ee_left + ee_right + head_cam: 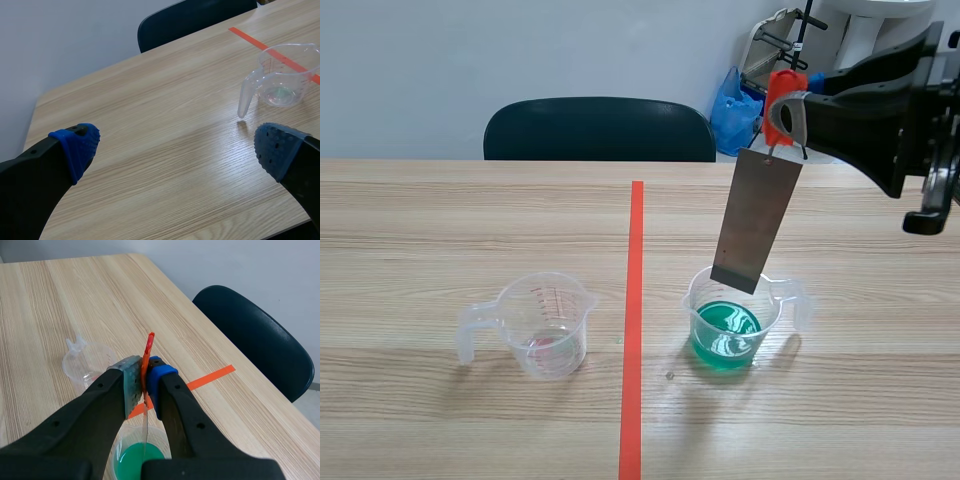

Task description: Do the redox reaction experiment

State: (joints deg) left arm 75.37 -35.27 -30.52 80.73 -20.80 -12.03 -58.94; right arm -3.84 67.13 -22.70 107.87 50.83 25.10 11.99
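Right wrist view: right fingers (161, 376) clamp red clip (148, 346) (metal plate (756, 225) dangling).

The left claw (175, 150) has two thick, matte black fingers that broaden toward their bases. Each is capped with a bright blue pad (79, 146) covered in small raised dots. The right claw (142, 376) is built alike, but one of its pads is blue and the other looks grey-green. Small round holes, possibly screw recesses, dot the backs of its fingers. The right arm (880, 120) is a smooth black shell that flares wide behind the claw.
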